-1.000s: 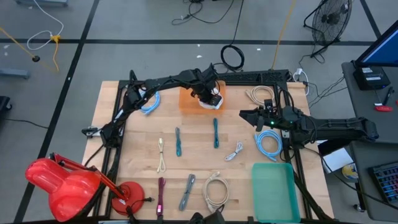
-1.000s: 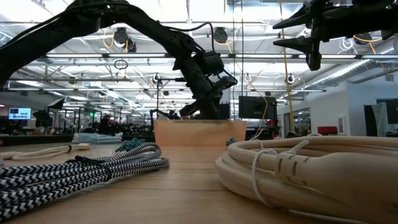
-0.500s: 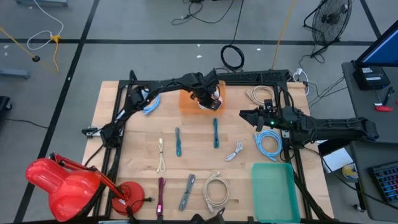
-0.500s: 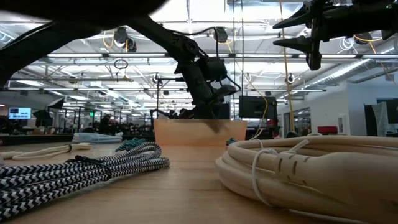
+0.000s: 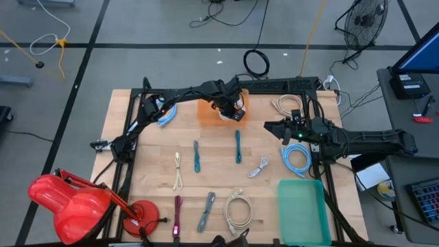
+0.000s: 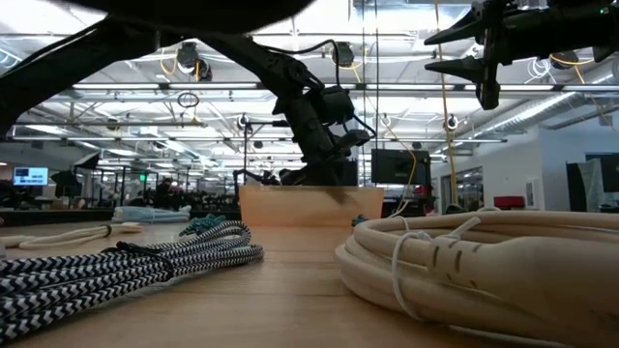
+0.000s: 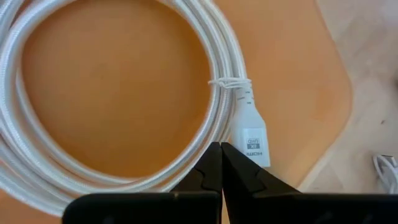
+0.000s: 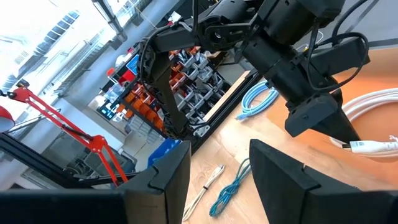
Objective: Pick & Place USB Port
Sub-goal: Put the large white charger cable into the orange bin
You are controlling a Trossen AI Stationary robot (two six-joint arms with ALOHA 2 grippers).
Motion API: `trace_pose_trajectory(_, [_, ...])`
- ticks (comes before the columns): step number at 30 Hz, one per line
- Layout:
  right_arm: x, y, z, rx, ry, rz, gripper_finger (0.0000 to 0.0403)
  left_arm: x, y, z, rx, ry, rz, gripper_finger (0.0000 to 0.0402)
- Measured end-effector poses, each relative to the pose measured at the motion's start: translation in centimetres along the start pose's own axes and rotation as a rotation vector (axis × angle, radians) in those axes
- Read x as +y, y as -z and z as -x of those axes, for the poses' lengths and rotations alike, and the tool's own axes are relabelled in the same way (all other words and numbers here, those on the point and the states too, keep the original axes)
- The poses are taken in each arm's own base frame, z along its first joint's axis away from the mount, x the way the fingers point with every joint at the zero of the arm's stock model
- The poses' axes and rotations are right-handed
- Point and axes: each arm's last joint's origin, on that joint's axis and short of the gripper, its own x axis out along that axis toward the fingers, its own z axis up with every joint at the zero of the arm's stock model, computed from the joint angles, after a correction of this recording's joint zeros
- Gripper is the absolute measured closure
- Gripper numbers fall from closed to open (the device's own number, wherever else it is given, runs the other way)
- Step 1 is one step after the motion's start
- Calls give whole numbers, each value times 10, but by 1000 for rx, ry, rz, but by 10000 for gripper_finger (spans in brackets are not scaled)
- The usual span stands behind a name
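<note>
The white cable (image 7: 124,93) is a braided cord wound in a round coil, bound by a thin tie just above a white moulded plug (image 7: 252,140) with small grey lettering on its face. The coil lies on the orange tray (image 5: 209,110) at the far middle of the table (image 5: 147,171). The left gripper (image 7: 221,165) sits directly over the coil, fingers pressed together with nothing between them, tips just beside the plug. In the left wrist view the coil is cut off at the frame edges. In the low view the tray wall hides the cable. The right gripper (image 5: 269,127) hovers over the table's right side, fingers spread apart and empty, near a light blue cable (image 5: 296,159).
</note>
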Motion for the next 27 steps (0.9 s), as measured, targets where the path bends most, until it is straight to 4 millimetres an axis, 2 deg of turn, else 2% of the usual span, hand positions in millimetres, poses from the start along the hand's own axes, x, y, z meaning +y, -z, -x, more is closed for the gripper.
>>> trace_pose_trajectory(12, [0,0,0,0,0,0,248,2,-4,6,-7,-2,32,402])
trace_pose_trajectory(20, [0,0,0,0,0,0,248,-8,-17,35,-55,-43,5,402])
trace_pose_trajectory(24, [0,0,0,0,0,-5,248,5,-14,50,0,-192,18,402])
trace_pose_trajectory(27, [0,0,0,0,0,-4,248,24,-11,55,61,-301,44,402])
